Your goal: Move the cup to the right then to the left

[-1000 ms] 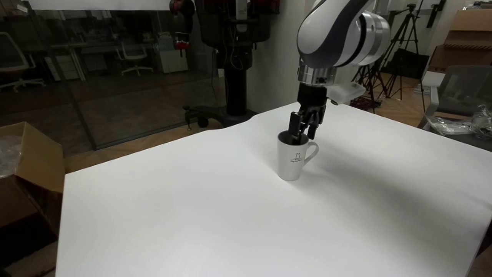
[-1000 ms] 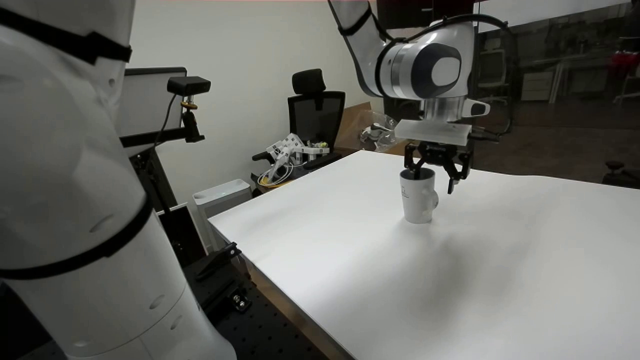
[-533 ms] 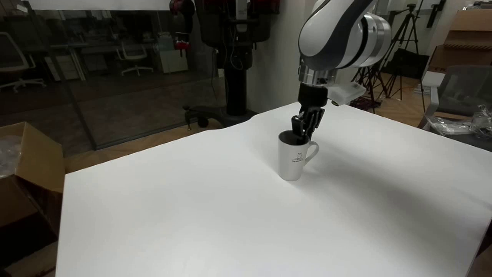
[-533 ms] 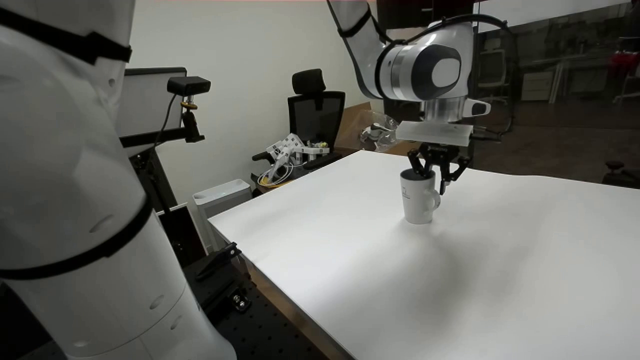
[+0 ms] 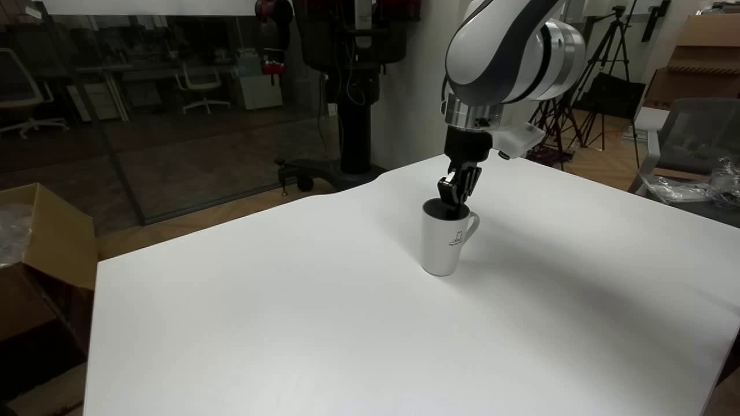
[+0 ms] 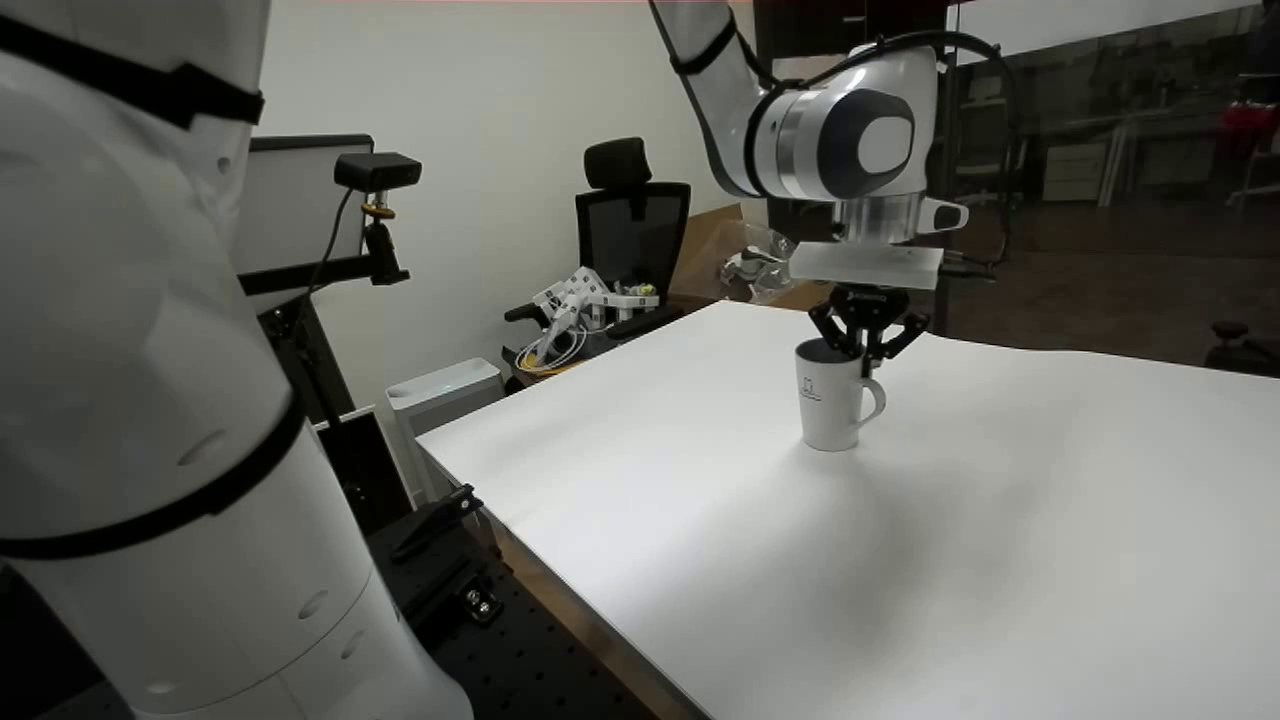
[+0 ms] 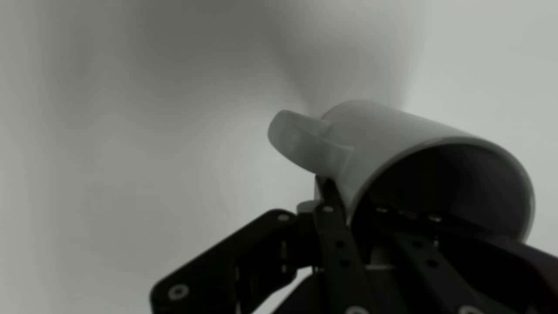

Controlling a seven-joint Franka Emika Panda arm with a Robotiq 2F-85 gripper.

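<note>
The cup (image 5: 440,248) is a pale mug with a small dark logo, upright on the white table as far as both exterior views show. Its loop handle points to the right in each of them. My gripper (image 6: 864,368) is shut on the cup's wall close to the handle. One finger reaches down inside the dark interior and the other presses from outside, below the handle (image 7: 305,144) in the wrist view. The inner fingertip is lost in the cup's shade. In the wrist view the cup's rim (image 7: 471,140) passes between the fingers of the gripper (image 7: 346,205).
The white table (image 5: 277,312) extends around the cup. A cardboard box (image 5: 58,242) stands off its left end. Robot arm base (image 6: 230,500) and a black mounting plate (image 6: 540,640) border the table in an exterior view. Chairs and tripods stand beyond.
The fingers have come together from wide apart and now pinch the cup's wall. The cup has turned a little and shifted slightly, its handle showing more from the side.
</note>
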